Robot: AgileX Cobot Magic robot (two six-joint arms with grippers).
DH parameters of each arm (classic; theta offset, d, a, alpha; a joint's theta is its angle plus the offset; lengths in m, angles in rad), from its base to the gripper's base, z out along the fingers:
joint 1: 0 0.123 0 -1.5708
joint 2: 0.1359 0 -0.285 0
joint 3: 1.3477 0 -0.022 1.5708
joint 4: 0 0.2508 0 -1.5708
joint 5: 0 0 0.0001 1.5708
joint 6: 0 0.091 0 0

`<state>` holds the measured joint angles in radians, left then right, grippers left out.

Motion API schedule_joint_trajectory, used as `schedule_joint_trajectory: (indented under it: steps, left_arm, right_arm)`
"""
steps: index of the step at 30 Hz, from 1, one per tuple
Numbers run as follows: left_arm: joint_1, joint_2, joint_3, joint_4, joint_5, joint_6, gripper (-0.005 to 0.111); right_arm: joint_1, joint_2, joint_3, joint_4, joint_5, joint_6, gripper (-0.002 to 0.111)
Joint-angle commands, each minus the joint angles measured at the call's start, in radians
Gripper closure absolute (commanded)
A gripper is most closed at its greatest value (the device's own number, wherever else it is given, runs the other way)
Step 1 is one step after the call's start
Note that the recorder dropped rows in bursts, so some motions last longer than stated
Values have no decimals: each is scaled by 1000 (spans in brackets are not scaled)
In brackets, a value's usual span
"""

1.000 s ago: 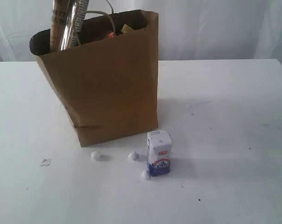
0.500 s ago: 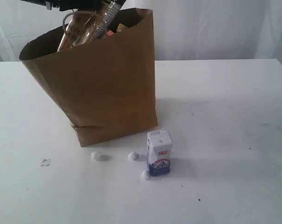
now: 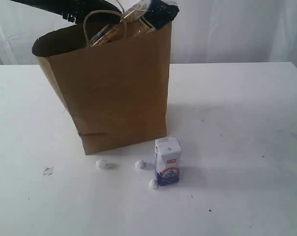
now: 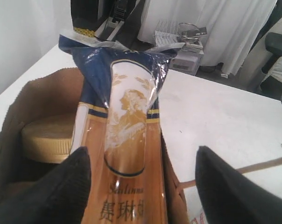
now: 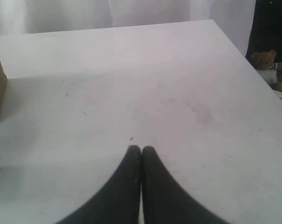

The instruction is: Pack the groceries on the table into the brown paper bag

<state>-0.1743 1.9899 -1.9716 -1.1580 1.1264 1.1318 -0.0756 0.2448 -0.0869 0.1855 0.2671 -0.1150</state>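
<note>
Left gripper (image 4: pixel 143 154), fingers spread wide, is letting the spaghetti packet (image 4: pixel 131 116) into the brown paper bag (image 3: pixel 119 88) — the small white-blue carton (image 3: pixel 167 161) before the bag is probably coming next, right gripper (image 5: pixel 141 151) pinched closed.

A: quick, what does the left arm (image 3: pixel 50 5) look like?
B: black link, smooth shell, a few small pale marks on its lower edge, too blurry to read
A: left gripper (image 4: pixel 143 153)?
B: two black fingers (image 4: pixel 57 186), fat with rounded tips, matte, with a fine grainy, almost knit-like texture
A: right gripper (image 5: pixel 141 150)?
B: black too, its fingers (image 5: pixel 124 191) look smoother and slimmer, tapering to small rounded tips, with a faint sheen along the edges
</note>
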Motion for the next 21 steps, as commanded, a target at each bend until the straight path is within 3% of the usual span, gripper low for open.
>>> schedule_joint_trajectory:
  steps: [1, 16, 21]
  left_arm:
    - [0, -8, 7, -13, 26, -11, 40]
    - [4, -67, 5, 13, 28, -11, 40]
    - [44, -119, 5, 15, 69, -14, 40]
  right_arm:
    - [-4, 4, 3, 2, -11, -1, 108]
    - [-4, 4, 3, 2, -11, -1, 108]
    - [-4, 4, 3, 2, -11, -1, 108]
